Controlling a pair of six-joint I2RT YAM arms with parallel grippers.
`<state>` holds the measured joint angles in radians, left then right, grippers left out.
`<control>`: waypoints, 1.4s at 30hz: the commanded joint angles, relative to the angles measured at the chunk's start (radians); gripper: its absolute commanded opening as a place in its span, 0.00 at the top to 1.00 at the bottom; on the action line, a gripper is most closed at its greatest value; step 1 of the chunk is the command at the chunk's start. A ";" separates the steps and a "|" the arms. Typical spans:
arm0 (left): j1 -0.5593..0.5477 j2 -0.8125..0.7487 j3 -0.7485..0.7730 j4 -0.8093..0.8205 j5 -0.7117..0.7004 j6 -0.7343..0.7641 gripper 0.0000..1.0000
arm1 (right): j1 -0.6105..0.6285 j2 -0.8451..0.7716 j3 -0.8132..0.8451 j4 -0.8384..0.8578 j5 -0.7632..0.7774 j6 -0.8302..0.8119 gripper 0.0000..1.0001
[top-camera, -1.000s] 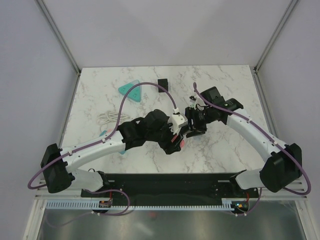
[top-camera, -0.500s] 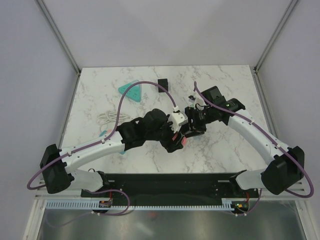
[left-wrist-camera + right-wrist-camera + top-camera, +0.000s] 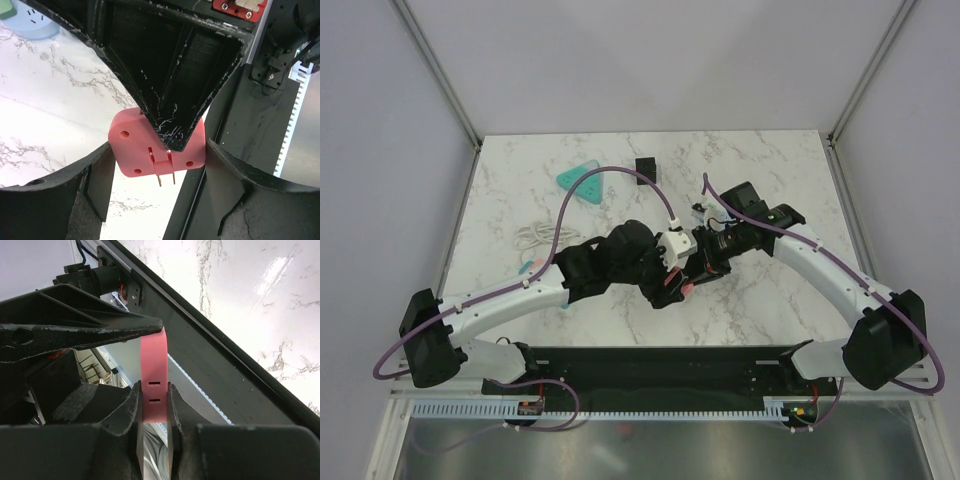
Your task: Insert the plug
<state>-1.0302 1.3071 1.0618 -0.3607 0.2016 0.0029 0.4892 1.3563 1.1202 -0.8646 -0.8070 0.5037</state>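
The pink plug (image 3: 129,150), a flat block with two metal prongs, hangs above the table between both grippers. In the left wrist view my left gripper (image 3: 157,150) has a fingertip against each side edge of the plug. My right gripper (image 3: 154,390) is shut on its flat faces, and the plug's narrow edge (image 3: 154,355) with two slots shows between its fingers. From the top view the two grippers meet near the table's front middle, left gripper (image 3: 672,283) and right gripper (image 3: 696,266), with a bit of pink plug (image 3: 685,291) showing. A teal triangular socket block (image 3: 582,182) lies at the back left.
A light blue round socket (image 3: 29,25) lies near the left arm. A white coiled cable (image 3: 532,235) lies at the left and a small black block (image 3: 646,165) at the back. The black base rail (image 3: 650,365) runs along the near edge.
My right gripper has moved a little left and down, in against my left gripper and the plug. My left arm has barely shifted.
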 commanded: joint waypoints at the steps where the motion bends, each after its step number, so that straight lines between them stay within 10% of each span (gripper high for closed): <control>1: -0.004 -0.003 0.012 0.060 -0.002 0.069 0.97 | 0.006 0.000 -0.022 0.047 -0.070 -0.018 0.85; 3: -0.002 0.001 0.013 0.059 -0.011 0.077 0.94 | 0.008 0.004 -0.031 0.064 -0.090 -0.005 0.99; 6: -0.002 0.004 0.020 0.043 -0.037 0.078 0.46 | 0.006 0.006 -0.027 0.075 -0.058 0.005 1.00; 8: -0.002 -0.008 0.017 0.039 -0.065 0.075 0.30 | 0.005 0.000 -0.005 0.076 -0.005 0.016 1.00; 15: -0.002 -0.066 0.012 -0.017 -0.129 0.066 0.01 | -0.027 -0.002 0.078 0.065 0.458 0.097 1.00; 22: 0.065 -0.111 0.023 -0.101 -0.192 0.010 0.00 | -0.075 0.024 0.170 0.059 0.851 0.168 1.00; 26: 0.234 -0.124 0.056 -0.168 -0.006 -0.102 0.00 | -0.126 0.093 0.220 0.058 1.020 0.202 1.00; 31: 0.470 -0.131 0.060 -0.231 0.105 -0.175 0.00 | -0.132 0.217 0.323 0.058 1.078 0.179 1.00; 42: 0.489 -0.109 -0.051 -0.199 0.030 -0.231 0.00 | -0.146 0.372 0.380 0.027 1.163 0.280 1.00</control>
<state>-0.5407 1.2083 1.0317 -0.5758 0.2192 -0.1886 0.3466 1.7008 1.4616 -0.8268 0.2947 0.7334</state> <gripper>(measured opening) 0.994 0.220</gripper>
